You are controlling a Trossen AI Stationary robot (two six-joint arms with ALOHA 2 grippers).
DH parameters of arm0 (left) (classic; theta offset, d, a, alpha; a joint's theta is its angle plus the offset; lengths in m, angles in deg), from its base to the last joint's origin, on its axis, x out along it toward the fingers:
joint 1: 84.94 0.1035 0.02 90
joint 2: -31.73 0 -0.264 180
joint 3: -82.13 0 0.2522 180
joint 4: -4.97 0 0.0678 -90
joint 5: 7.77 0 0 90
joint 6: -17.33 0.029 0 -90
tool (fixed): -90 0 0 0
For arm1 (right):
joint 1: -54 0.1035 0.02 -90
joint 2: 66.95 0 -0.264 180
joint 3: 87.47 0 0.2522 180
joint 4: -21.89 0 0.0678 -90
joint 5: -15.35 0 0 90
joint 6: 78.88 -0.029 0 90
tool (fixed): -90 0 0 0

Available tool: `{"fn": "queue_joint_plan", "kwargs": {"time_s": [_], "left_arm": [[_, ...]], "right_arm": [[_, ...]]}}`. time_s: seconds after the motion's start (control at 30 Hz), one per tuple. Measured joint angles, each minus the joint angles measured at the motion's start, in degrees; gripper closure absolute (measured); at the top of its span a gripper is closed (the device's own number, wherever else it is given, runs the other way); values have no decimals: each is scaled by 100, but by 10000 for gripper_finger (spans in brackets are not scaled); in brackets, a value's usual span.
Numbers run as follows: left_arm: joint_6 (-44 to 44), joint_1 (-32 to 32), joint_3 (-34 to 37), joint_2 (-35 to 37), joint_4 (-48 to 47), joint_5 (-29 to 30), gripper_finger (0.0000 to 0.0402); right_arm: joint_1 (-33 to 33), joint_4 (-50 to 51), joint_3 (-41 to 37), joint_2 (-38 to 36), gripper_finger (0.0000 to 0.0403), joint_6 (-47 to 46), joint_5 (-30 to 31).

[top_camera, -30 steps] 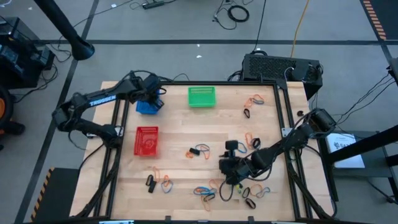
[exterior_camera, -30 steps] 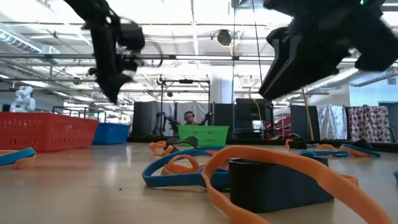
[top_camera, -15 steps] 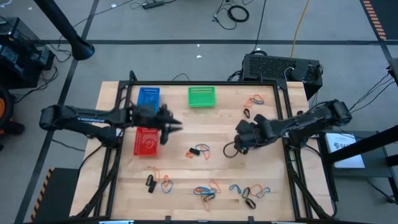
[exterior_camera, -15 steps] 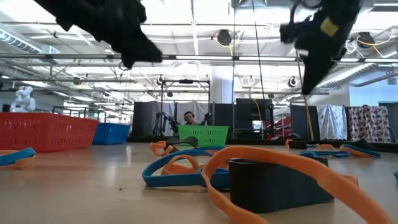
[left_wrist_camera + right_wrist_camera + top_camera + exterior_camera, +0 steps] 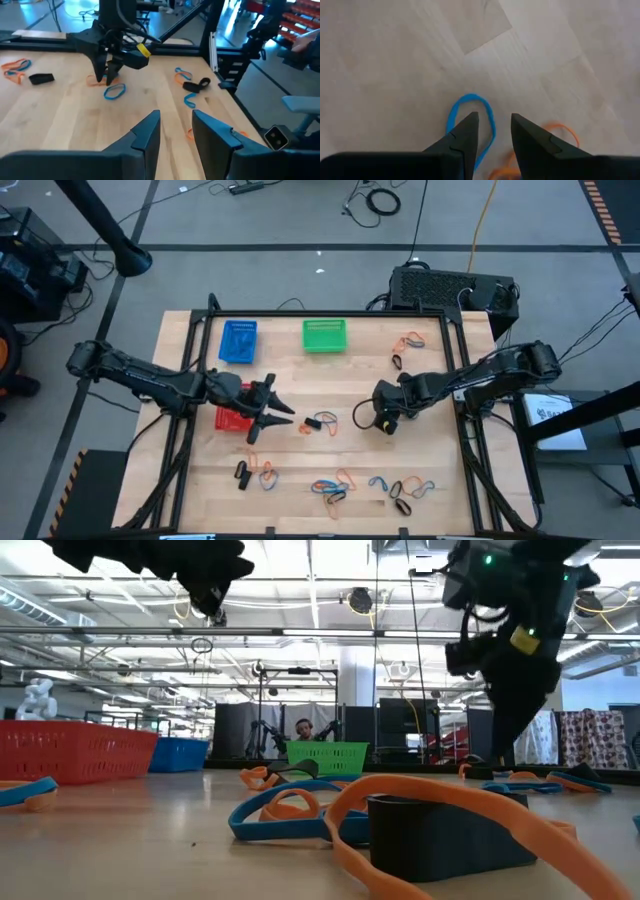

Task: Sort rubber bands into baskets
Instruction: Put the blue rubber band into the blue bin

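Two dark fingers (image 5: 465,137) of the right gripper (image 5: 492,135) stand spread just above a blue rubber band (image 5: 470,117) beside an orange band (image 5: 560,131) on the wooden table (image 5: 300,470); it seems to be reaching, and next must drop and pinch the loop. The high view shows the blue basket (image 5: 239,341), green basket (image 5: 324,335) and red basket (image 5: 232,420), with the left gripper (image 5: 283,412) spread, empty, near the red one.
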Motion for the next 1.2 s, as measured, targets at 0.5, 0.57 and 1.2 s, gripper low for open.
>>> {"fn": "queue_joint_plan", "kwargs": {"time_s": [0.5, 0.57, 1.2], "left_arm": [[-128, 3, -2, 0, 9, 267, 281], [-187, 3, -2, 0, 8, 304, 281], [-1892, -324, 617, -2128, 3085, 1276, 281]], "right_arm": [[-27, -682, -690, 198, 324, 174, -662], [-24, -684, -688, 201, 358, 400, -710], [345, -4014, -408, -17, 402, 1891, -112]]}}
